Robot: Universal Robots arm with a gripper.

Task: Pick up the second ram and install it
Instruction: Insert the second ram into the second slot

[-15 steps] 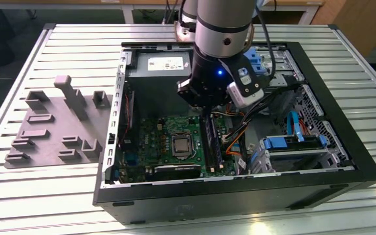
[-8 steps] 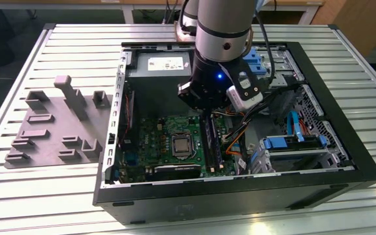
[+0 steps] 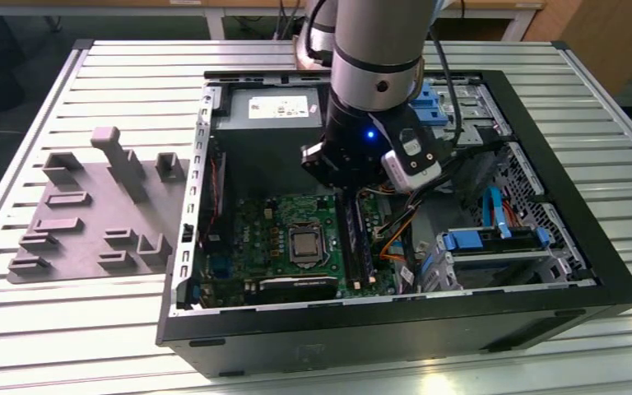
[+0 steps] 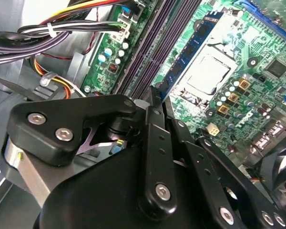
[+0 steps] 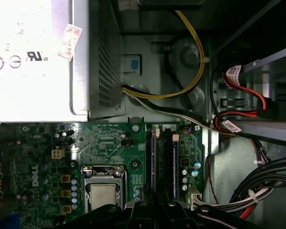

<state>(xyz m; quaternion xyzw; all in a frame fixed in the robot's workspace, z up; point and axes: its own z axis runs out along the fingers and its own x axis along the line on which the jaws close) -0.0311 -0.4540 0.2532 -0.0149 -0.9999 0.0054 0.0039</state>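
Looking first at the exterior view: the gripper (image 3: 347, 191) hangs low inside the open computer case (image 3: 579, 206), over the long memory slots of the motherboard (image 3: 261, 239); a thin dark strip (image 3: 351, 234) runs out from beneath it along those slots, and I take this for the second ram, though whether it is seated cannot be told; room is tight, with the case wall on one side and orange and black cables (image 3: 398, 234) just beside the slots on the exterior view's right.

In the second wrist view the gripper (image 4: 155, 95) points at the near end of a blue-edged strip (image 4: 183, 59) standing on edge between the black slots and the processor socket (image 4: 207, 71); how far the hand is open, or whether it has hold of anything, I cannot tell.

In the first wrist view the gripper (image 5: 155, 210) sits in line with that same strip (image 5: 152, 157), the socket (image 5: 104, 193) just beside it and the power supply (image 5: 38, 57) well apart.

As a judgement: such a stick is light and stiff but fragile; it is best held by its long bare edges, clear of chips and contacts, and pressed straight down, never twisted.
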